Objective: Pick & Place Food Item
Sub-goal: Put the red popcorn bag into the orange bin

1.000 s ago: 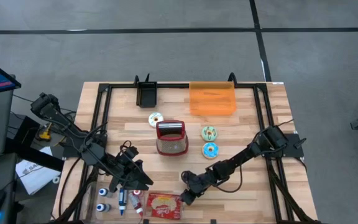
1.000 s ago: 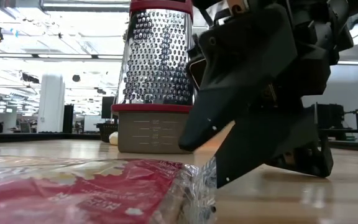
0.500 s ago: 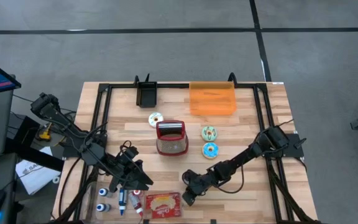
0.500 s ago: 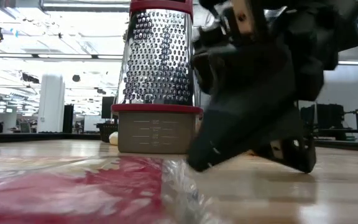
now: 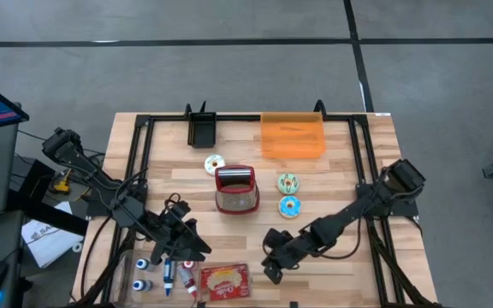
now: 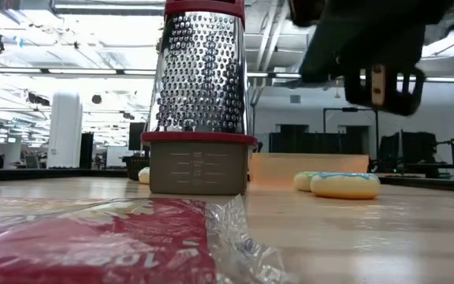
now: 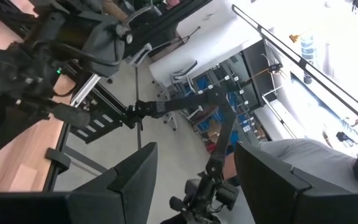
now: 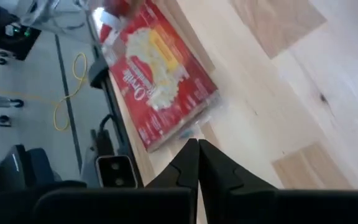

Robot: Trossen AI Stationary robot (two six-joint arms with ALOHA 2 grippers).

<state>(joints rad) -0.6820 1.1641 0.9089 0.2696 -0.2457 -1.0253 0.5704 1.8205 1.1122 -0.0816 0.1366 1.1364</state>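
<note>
Lifted since a second ago, the right gripper (image 5: 272, 274) now hangs above the table (image 5: 349, 265), fingers (image 8: 191, 163) pressed together on nothing. Beside it the red popcorn packet (image 5: 223, 281) lies flat at the table's near edge. The left gripper (image 5: 197, 248) waits nearby, fingers (image 7: 120, 183) spread.

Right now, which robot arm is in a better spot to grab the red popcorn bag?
Probably the right. The right gripper, shut and empty, hangs just beside the red popcorn bag. The left gripper is near too, but aimed level off the table.

red packet (image 6: 93, 244) cut off by low view's edge.
</note>
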